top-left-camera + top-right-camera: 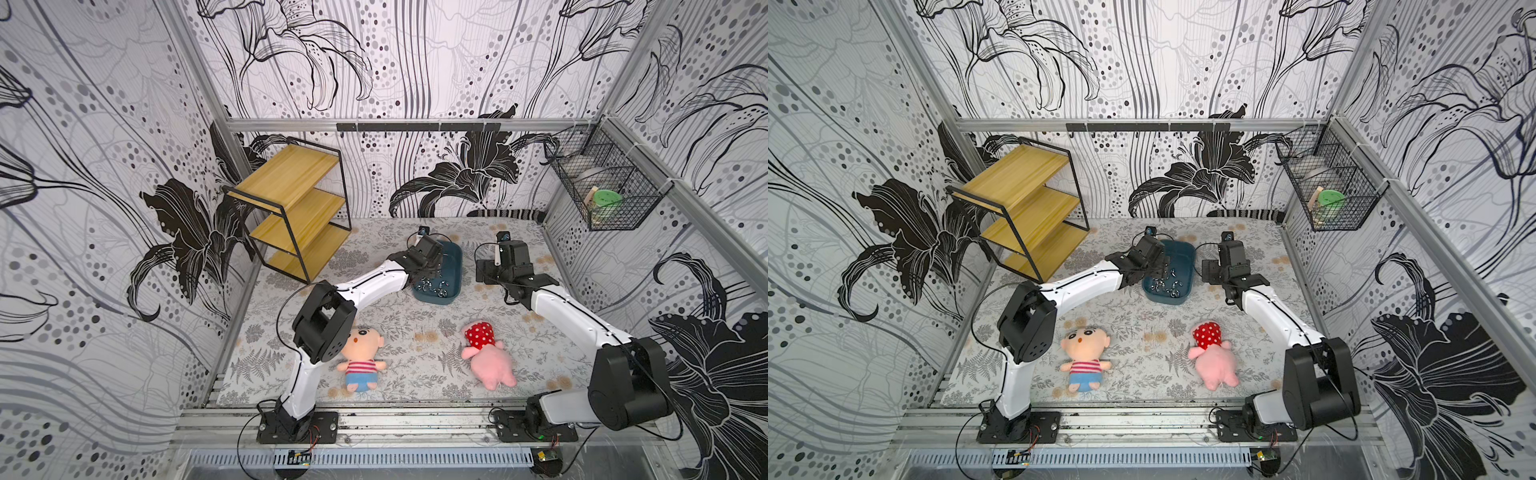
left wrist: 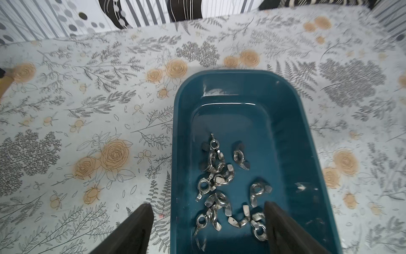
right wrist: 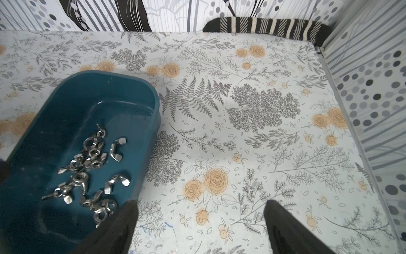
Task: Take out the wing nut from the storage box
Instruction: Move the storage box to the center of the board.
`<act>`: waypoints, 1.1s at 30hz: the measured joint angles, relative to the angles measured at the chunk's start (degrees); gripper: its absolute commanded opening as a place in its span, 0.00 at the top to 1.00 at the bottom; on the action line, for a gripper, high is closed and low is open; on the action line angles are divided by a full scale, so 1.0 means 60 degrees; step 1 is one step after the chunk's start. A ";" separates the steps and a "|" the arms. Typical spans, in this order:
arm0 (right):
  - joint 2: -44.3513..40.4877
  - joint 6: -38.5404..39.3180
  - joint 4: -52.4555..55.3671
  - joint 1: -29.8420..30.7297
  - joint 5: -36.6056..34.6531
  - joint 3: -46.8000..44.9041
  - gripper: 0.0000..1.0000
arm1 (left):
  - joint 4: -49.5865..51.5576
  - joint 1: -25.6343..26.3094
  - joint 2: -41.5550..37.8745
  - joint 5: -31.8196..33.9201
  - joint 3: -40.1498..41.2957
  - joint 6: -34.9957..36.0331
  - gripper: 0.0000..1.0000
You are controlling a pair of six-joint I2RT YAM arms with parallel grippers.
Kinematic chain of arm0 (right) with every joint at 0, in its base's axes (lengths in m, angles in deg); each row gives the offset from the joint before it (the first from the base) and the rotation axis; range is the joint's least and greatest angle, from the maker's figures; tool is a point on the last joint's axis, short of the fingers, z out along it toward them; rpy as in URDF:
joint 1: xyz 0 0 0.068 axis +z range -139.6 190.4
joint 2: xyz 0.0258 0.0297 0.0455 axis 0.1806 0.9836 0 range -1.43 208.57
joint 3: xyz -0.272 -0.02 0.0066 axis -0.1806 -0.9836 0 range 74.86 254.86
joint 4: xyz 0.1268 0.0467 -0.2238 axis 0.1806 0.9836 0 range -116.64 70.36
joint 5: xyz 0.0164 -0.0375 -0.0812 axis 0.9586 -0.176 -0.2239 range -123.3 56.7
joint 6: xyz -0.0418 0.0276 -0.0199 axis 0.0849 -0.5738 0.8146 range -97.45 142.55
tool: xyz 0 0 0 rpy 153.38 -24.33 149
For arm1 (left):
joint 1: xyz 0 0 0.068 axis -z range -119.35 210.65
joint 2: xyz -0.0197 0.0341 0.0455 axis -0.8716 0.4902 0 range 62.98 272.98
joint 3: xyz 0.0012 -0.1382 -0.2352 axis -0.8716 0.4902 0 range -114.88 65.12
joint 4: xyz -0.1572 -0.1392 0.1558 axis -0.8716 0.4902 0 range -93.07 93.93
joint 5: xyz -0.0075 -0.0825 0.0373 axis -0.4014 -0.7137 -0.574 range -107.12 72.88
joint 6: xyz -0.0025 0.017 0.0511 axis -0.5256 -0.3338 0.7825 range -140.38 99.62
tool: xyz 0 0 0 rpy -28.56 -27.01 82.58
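Floral tabletop (image 2: 87,105), storage box (image 2: 290,136); wing nuts (image 2: 219,179) distinct only wrist-side

White links (image 1: 370,282), black joints (image 1: 322,328)

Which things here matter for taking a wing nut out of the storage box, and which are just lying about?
In the job: storage box; wing nuts lying inside it; left gripper, open over the box; right gripper, open beside it.
Lying about: boy doll; pink plush; wooden shelf; wire basket on the wall.
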State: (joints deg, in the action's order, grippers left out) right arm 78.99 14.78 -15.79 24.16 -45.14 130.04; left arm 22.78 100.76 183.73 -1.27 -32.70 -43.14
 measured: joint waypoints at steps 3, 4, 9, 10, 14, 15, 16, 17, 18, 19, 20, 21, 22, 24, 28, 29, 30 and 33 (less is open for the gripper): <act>0.0000 -0.0033 0.0164 0.0000 0.0004 0.0004 0.04 | 0.0291 -0.0029 0.0390 -0.0007 -0.0368 -0.0124 0.29; 0.0000 -0.0033 0.0193 0.0000 0.0007 0.0000 0.04 | 0.0339 -0.0062 0.0495 -0.0015 -0.0503 -0.0153 0.31; 0.0015 -0.0066 0.0280 0.0000 0.0055 0.0004 0.04 | 0.0386 -0.0175 0.0838 -0.0051 -0.0951 -0.0313 0.35; 0.0033 -0.0066 0.0277 0.0000 0.0076 0.0004 0.04 | 0.0390 -0.0215 0.0871 -0.0055 -0.0969 -0.0346 0.36; 0.0160 -0.0066 0.0277 0.0000 0.0171 0.0033 0.04 | 0.0437 -0.0390 0.1104 -0.0036 -0.1177 -0.0415 0.37; 0.0204 -0.0066 0.0273 0.0000 0.0189 0.0036 0.04 | 0.0452 -0.0393 0.1158 -0.0018 -0.1228 -0.0415 0.38; 0.0244 -0.0066 0.0280 0.0000 0.0211 0.0040 0.04 | 0.0459 -0.0415 0.1213 0.0011 -0.1271 -0.0415 0.39; 0.0288 -0.0066 0.0280 0.0000 0.0233 0.0040 0.04 | 0.0488 -0.0448 0.1264 0.0025 -0.1315 -0.0415 0.40; 0.0324 -0.0066 0.0280 0.0000 0.0262 0.0047 0.04 | 0.0514 -0.0470 0.1319 0.0036 -0.1362 -0.0415 0.41; 0.0361 -0.0066 0.0284 0.0000 0.0270 0.0058 0.04 | 0.0557 -0.0499 0.1395 0.0040 -0.1439 -0.0412 0.45; 0.0397 -0.0066 0.0299 0.0000 0.0291 0.0069 0.04 | 0.0594 -0.0514 0.1472 0.0040 -0.1526 -0.0423 0.48; 0.0419 -0.0066 0.0306 0.0000 0.0302 0.0080 0.04 | 0.0619 -0.0532 0.1552 0.0036 -0.1596 -0.0415 0.48; 0.0444 -0.0066 0.0306 0.0000 0.0328 0.0098 0.04 | 0.0637 -0.0550 0.1625 0.0040 -0.1661 -0.0419 0.49; 0.0474 -0.0066 0.0310 0.0000 0.0350 0.0124 0.04 | 0.0637 -0.0590 0.1730 0.0036 -0.1698 -0.0423 0.52; 0.0481 -0.0066 0.0317 0.0000 0.0415 0.0175 0.04 | 0.0667 -0.0652 0.1858 0.0029 -0.1698 -0.0477 0.65; 0.0481 -0.0066 0.0331 0.0000 0.0437 0.0193 0.04 | 0.0663 -0.0659 0.1876 0.0025 -0.1698 -0.0484 0.65; 0.0484 -0.0066 0.0342 0.0007 0.0448 0.0219 0.04 | 0.0663 -0.0674 0.1894 0.0018 -0.1698 -0.0492 0.65; 0.0521 -0.0066 0.0335 0.0040 0.0477 0.0295 0.04 | 0.0656 -0.0750 0.1923 -0.0018 -0.1694 -0.0521 0.66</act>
State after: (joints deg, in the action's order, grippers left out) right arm 82.11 14.39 -13.78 24.40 -42.27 131.81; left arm 26.71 96.26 195.27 -1.38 -42.87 -46.27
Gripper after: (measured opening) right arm 0.956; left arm 0.345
